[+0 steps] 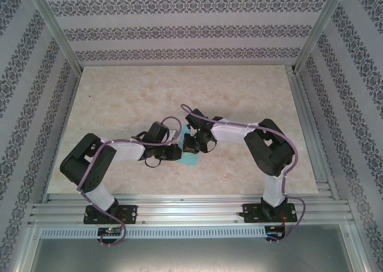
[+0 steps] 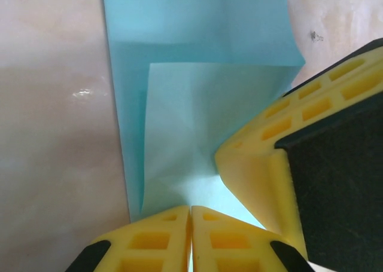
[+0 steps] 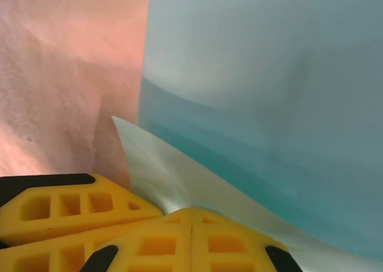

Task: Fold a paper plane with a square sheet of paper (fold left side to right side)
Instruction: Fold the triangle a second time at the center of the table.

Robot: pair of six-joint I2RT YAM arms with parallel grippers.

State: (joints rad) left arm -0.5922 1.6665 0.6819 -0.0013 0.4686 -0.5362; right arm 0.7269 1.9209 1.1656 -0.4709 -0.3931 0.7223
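Note:
The light-blue square sheet of paper [image 1: 191,160] lies partly folded on the table between both arms, mostly hidden under them in the top view. In the left wrist view the paper [image 2: 197,57] shows layered flaps and creases that run into my left gripper [image 2: 191,217], whose jaws are shut on its near edge. My right gripper's yellow fingers [image 2: 257,158] touch the paper just right of it. In the right wrist view a pale flap [image 3: 155,164] of the paper [image 3: 269,75] curves up into my right gripper [image 3: 191,217], which is shut on it. The left fingers [image 3: 60,206] sit beside it.
The marble-patterned table [image 1: 179,92] stretches behind and to both sides of the arms. Patterned walls and metal frame rails [image 1: 311,134] bound it. The two grippers [image 1: 179,153] [image 1: 194,144] are almost touching at the centre.

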